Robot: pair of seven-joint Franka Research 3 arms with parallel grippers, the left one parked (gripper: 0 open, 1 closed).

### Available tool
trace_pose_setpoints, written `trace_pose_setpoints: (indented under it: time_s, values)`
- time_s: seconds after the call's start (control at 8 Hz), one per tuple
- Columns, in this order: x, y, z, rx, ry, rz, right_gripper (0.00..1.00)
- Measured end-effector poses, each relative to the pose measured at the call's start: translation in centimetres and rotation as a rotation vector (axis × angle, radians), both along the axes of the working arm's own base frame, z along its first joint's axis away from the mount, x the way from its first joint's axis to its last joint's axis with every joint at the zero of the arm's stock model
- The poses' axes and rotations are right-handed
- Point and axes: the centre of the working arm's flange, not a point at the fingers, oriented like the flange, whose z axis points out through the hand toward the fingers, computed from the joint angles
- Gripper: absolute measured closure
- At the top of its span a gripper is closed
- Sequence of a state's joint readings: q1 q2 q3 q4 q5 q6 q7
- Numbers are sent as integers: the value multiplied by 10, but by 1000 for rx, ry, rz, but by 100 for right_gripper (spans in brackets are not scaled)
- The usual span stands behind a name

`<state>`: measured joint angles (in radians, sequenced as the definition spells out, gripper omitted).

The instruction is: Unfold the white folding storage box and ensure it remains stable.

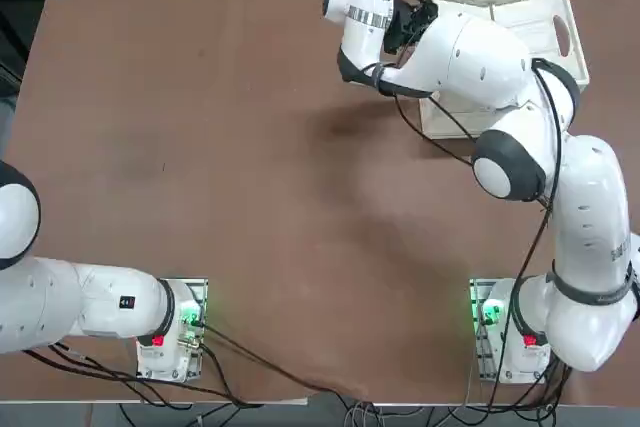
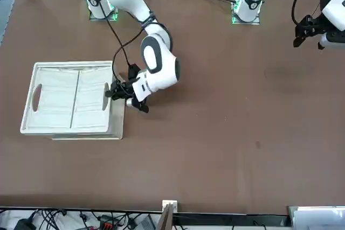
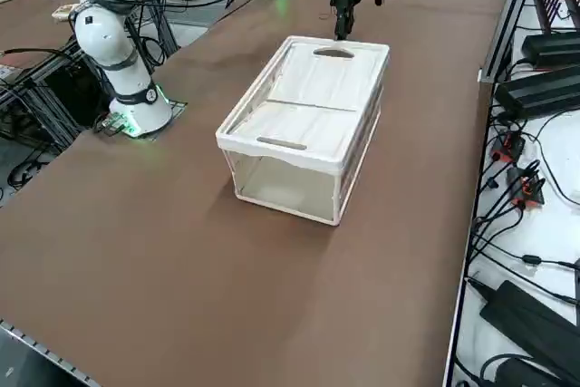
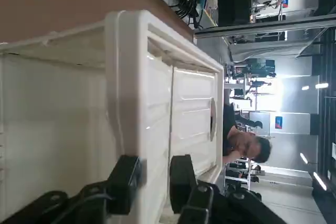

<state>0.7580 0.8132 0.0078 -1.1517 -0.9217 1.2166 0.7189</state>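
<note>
The white folding storage box (image 1: 540,7) stands upright on the brown table at the far right, walls raised, with folded panels lying flat inside its thick rim (image 3: 308,124). An oval handle hole shows at each end. My right gripper (image 2: 111,92) is at the short end of the box (image 2: 70,98) that faces the table's middle. Its black fingers point mostly sideways at that end's rim (image 3: 341,33). In the wrist view, the gripper (image 4: 155,182) is open with one finger on each side of the box's rim (image 4: 131,77).
Black power supplies and cables (image 3: 535,88) line the shelf past the table's right edge. A person (image 4: 247,145) sits in the room beyond the box. The arm's base plate (image 1: 490,332) is at the near edge.
</note>
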Motion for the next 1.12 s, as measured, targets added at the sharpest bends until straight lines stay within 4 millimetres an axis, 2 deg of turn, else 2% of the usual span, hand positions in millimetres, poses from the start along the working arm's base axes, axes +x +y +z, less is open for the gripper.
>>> trace_pose_setpoints:
  time_s: [0.25,0.88,1.0,1.12]
  values:
    - [-1,0,14,-6,5,2,54]
    - [1,-4,20,-14,65,23,45]
    - [1,-4,24,-7,82,26,38]
    - [2,-6,30,4,97,26,37]
